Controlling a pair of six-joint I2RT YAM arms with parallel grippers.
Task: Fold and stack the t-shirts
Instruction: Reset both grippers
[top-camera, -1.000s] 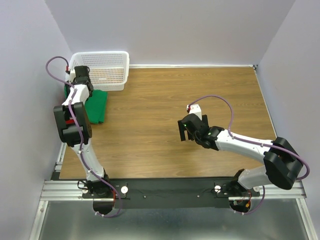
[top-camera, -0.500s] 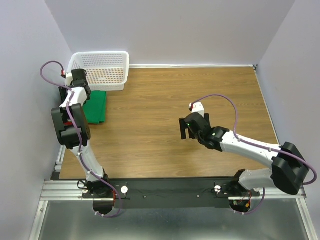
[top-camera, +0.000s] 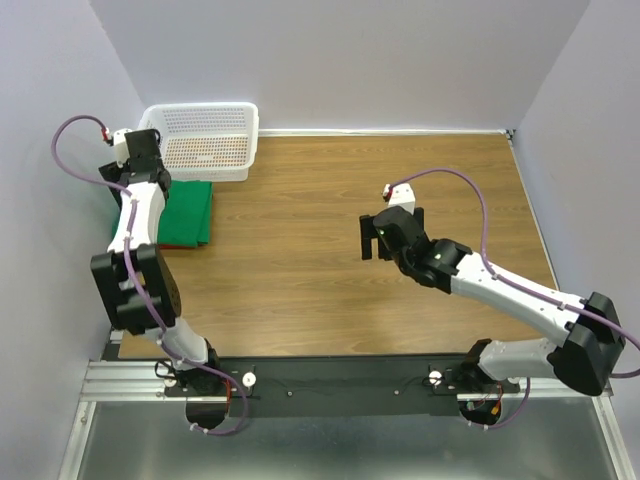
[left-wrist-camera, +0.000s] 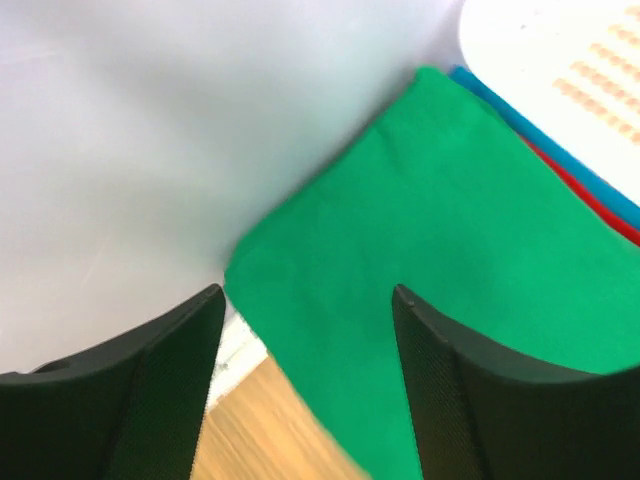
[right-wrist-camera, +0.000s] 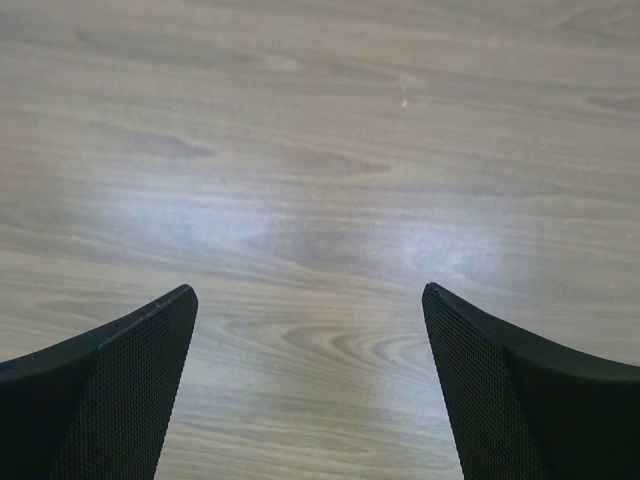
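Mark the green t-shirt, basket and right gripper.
green t-shirt (top-camera: 190, 215), top view, middle of the folded cloth.
basket (top-camera: 205, 150), top view, its perforated floor.
right gripper (right-wrist-camera: 308, 290), right wrist view, midway between the open fingertips.

I count one white basket (top-camera: 205, 140) on one wooden table (top-camera: 350, 200). Just beside the basket I see one green t-shirt (top-camera: 188, 215). One red t-shirt (left-wrist-camera: 612, 215) and one blue cloth (left-wrist-camera: 560, 152) show only as edges on its basket side. Two grippers: left gripper (left-wrist-camera: 308, 300), right gripper (right-wrist-camera: 308, 290).
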